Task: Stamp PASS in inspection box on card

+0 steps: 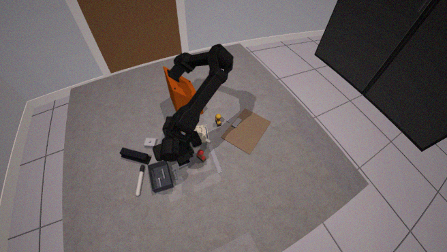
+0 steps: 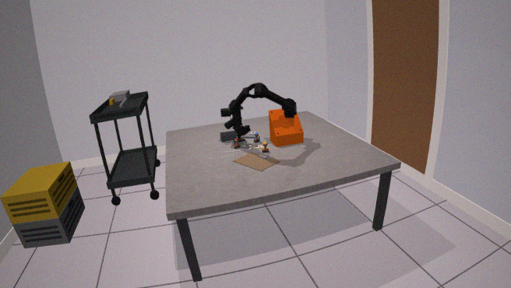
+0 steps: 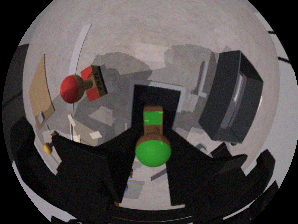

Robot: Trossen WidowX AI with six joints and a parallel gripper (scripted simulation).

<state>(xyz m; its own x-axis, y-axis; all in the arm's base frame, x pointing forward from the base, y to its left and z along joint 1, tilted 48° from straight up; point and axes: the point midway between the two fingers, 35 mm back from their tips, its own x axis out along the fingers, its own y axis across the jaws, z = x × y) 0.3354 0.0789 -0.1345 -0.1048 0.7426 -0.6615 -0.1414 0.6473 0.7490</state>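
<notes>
Standing on pale floor tiles (image 2: 117,249), grey table (image 2: 218,183) carries brown cardboard (image 2: 255,161).

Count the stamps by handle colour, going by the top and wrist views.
Green: 1, the green stamp, clamped in the gripper
Red: 1, the red stamp, standing upright on the bench
Yellow: 1, the yellow stamp, standing upright
Total: 3 in view; the arm covers part of the bench, so another could be hidden.
</notes>
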